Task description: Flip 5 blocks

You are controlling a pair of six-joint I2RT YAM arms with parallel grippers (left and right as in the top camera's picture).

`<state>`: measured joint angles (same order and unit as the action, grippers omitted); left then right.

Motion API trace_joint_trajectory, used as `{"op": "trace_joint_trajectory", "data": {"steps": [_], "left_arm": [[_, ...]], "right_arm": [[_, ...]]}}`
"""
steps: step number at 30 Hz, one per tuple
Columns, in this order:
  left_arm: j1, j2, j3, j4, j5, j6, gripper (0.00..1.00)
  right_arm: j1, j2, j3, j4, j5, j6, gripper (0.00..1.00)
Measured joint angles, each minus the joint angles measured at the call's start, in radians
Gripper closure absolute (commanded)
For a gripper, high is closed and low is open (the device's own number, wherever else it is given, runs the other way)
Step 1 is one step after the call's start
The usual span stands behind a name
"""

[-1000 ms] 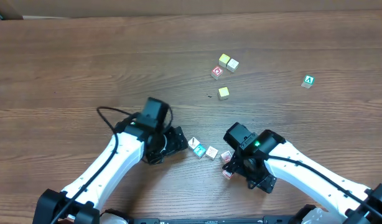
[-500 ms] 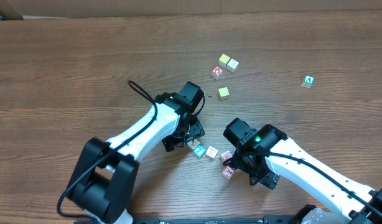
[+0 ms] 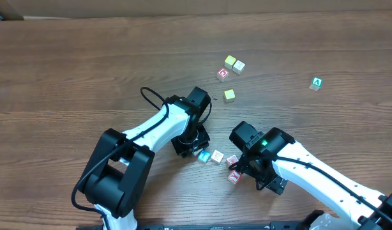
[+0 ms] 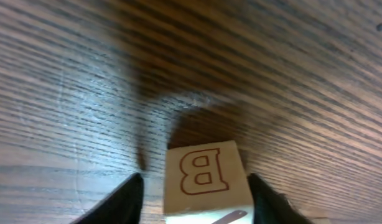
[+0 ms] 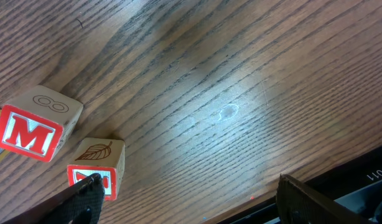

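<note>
A short row of blocks lies at the front middle of the table: a teal block [image 3: 203, 156], a pale block [image 3: 217, 156], a pink-printed block [image 3: 232, 161] and a red-printed block [image 3: 234, 177]. My left gripper [image 3: 193, 144] covers the row's left end. In the left wrist view a "B" block [image 4: 204, 175] sits between the half-closed jaws of my left gripper [image 4: 196, 198]; a strip of table shows on its left side. My right gripper [image 5: 190, 202] is wide open, its left finger beside a leaf-faced block [image 5: 99, 155]. An "M" block [image 5: 34, 129] lies just beyond.
Three plain yellow and cream cubes [image 3: 233, 64] [image 3: 229, 95] and a red-ringed cube [image 3: 223, 74] sit at the back middle. A green "A" cube [image 3: 316, 83] lies far right. The table's front edge [image 5: 340, 180] runs close under my right gripper.
My left arm swung right onto the left end of the block row and its jaws narrowed around the "B" block. The right arm has barely moved.
</note>
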<state>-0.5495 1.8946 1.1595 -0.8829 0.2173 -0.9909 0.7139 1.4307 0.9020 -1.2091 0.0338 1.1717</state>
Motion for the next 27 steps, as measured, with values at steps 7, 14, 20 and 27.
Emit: {"op": "trace_joint_trajectory", "data": {"steps": [7,14,20,27], "left_arm": [[0.000,0.002,0.004,-0.027,-0.006,-0.002,0.81],[0.004,0.002,0.006,-0.154,-0.088,-0.001,0.84],[-0.001,0.002,0.006,-0.222,-0.152,0.003,0.83],[-0.047,0.002,0.006,-0.228,-0.171,0.006,0.75]], "right_arm": [[0.000,0.000,0.000,-0.006,0.000,0.000,0.11],[0.000,0.000,0.000,-0.010,0.000,0.000,0.11],[0.000,0.000,0.000,-0.011,0.000,0.000,0.11],[0.000,0.000,0.000,-0.015,0.000,-0.001,0.11]]}}
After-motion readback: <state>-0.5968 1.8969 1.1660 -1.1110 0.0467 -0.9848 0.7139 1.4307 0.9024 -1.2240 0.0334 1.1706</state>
